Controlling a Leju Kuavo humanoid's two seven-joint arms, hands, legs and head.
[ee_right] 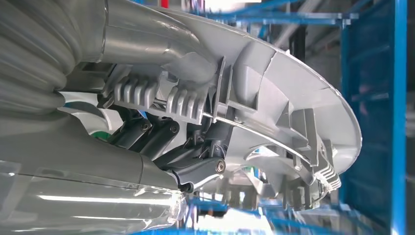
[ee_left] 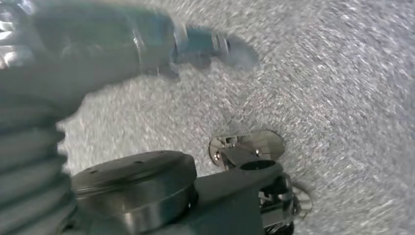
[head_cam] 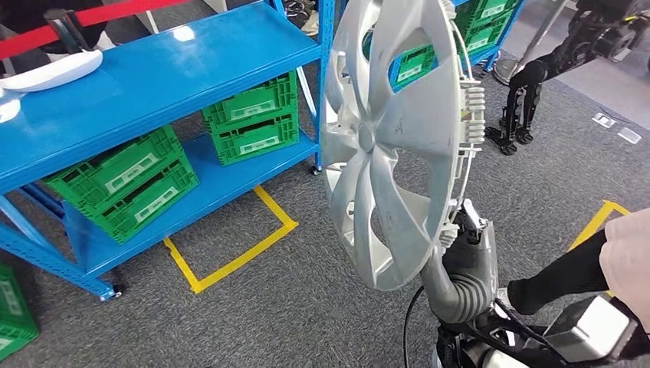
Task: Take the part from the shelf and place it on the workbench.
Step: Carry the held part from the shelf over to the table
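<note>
One hand carries the load: the right hand (head_cam: 460, 230) is clamped on the lower rim of the hubcap (head_cam: 391, 130), held upright, off the blue shelf (head_cam: 153, 77). Keep it steady during carrying. The left hand (ee_left: 98, 49) is open and empty.

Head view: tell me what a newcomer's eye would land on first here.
First, the big silver hubcap, held upright on edge in the middle of the picture by the right hand, which grips its lower rim. Next, the bright blue shelf on the left, with green crates on its lower level and yellow floor tape in front.
</note>
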